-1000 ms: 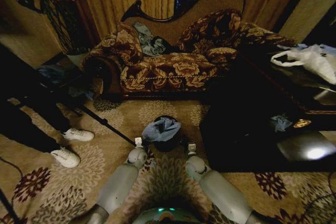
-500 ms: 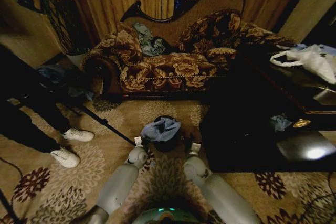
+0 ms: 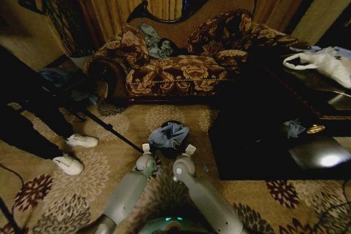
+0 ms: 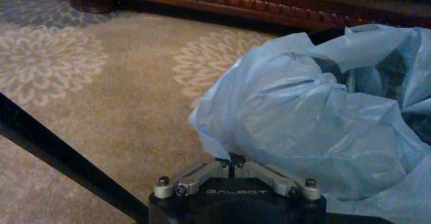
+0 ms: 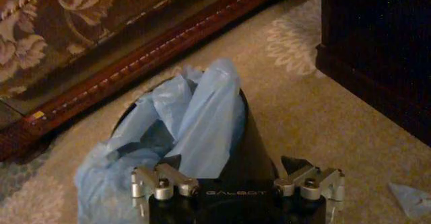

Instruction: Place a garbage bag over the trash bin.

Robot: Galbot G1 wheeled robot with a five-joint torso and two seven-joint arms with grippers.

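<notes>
Head view: trash bin [image 3: 174, 147] on carpet before the sofa [image 3: 175, 64], garbage bag [image 3: 168, 134] draped over its rim; both arms beside the bin.

Left wrist view: left pincer [image 4: 230, 164] pinched together on the garbage bag's [image 4: 316, 133] edge.

Right wrist view: right pincer [image 5: 235, 176] spread wide at the trash bin [image 5: 251, 148], garbage bag [image 5: 192, 120] bunched in its mouth.

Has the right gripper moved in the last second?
Yes. The right gripper has swung toward the robot's left, from the dark cabinet's edge to the trash bin, beside the garbage bag.

garbage bag [image 3: 168, 133] on trash bin [image 3: 174, 150]; sofa [image 3: 181, 69] behind | grippers flank bin
</notes>
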